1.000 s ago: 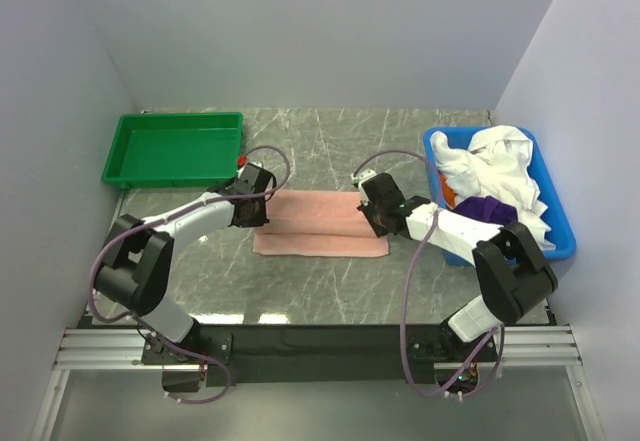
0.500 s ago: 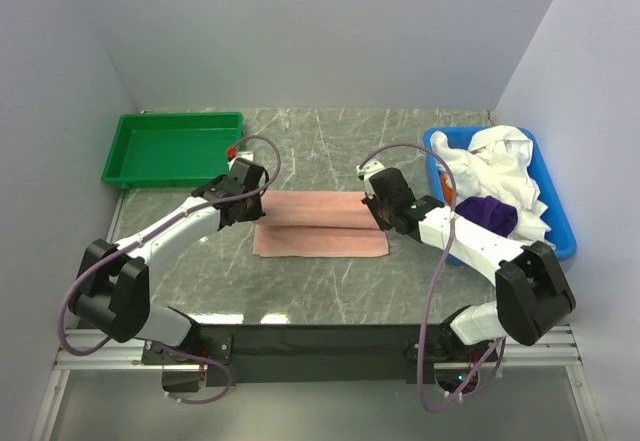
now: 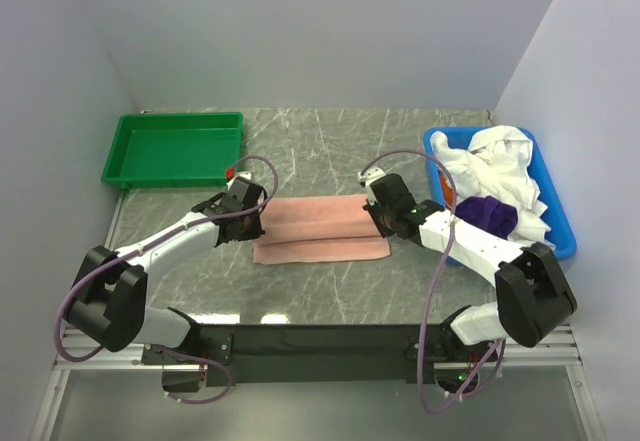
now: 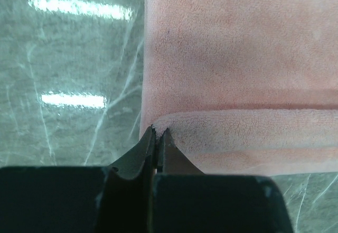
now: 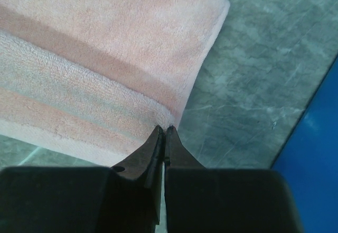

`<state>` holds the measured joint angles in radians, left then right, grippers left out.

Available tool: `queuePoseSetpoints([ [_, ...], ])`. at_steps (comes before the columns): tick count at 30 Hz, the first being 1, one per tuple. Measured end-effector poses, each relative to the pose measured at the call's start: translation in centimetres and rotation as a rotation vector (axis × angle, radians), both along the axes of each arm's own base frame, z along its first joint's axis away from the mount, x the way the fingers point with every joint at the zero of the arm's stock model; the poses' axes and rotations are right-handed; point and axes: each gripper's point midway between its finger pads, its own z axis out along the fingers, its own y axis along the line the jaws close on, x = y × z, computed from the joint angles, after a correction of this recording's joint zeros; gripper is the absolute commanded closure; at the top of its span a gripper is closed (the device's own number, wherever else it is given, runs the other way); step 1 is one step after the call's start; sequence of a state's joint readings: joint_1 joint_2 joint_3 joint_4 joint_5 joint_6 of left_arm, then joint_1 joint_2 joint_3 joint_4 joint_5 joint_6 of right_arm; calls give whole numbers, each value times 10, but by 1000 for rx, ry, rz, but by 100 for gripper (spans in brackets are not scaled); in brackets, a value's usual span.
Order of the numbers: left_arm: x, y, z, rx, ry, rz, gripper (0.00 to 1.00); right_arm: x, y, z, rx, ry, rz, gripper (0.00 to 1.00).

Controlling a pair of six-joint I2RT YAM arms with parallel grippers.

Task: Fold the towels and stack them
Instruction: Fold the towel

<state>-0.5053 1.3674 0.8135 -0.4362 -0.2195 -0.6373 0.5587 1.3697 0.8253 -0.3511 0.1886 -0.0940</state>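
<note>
A pink towel [image 3: 320, 226] lies flat across the middle of the grey marble table, with a folded layer along its near side. My left gripper [image 3: 254, 224] is at its left end. In the left wrist view it [image 4: 158, 131] is shut on the left corner of the towel's upper layer [image 4: 248, 138]. My right gripper [image 3: 377, 219] is at the right end. In the right wrist view it [image 5: 164, 129] is shut on the right corner of the towel [image 5: 105, 48]. Both corners are held low over the towel.
A blue basket [image 3: 560, 223] at the right edge holds crumpled white towels [image 3: 495, 166] and a purple one [image 3: 488, 213]; its wall shows in the right wrist view [image 5: 317, 159]. A green tray [image 3: 175, 148] stands at the back left.
Both grippers have moved only a little, keeping the held corners over the towel; the folded layer already lay across it.
</note>
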Motion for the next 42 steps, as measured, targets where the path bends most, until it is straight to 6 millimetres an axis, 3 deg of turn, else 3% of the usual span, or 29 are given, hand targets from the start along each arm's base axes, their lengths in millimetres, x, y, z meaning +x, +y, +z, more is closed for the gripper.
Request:
queuePoseSetpoints([
  [9,-14,-5,-19,-18,36,4,99,-8,-2,-34,-40,94,0,100],
  [11,-17,-4,-23,-20,43,8,93,-10,-2,-36,-38,103,1,91],
  [14,-20,-4,-27,-24,50,19,74,-11,-1,-37,-31,107,-2,68],
  [15,-21,-3,-27,-20,52,20,57,-11,-2,-37,-36,110,-7,57],
  [18,-25,3,-24,-5,60,28,34,-17,-10,-38,-60,131,-20,43],
  [21,-30,8,-12,-8,46,41,12,-23,-13,-28,-56,127,-28,40],
  [24,-30,10,16,-36,-9,56,3,-20,-10,-3,-6,81,-45,39],
  [29,-14,4,78,-113,-151,71,7,-10,7,41,138,-13,-76,43],
  [32,-6,-2,93,-140,-185,69,15,-6,16,54,214,-32,-106,52],
  [34,-2,-7,91,-146,-176,65,19,-4,21,55,246,-23,-131,55],
  [37,5,-19,72,-126,-113,51,21,3,28,48,265,8,-176,55],
  [42,17,-38,31,-65,-2,28,25,13,36,18,247,89,-245,55],
])
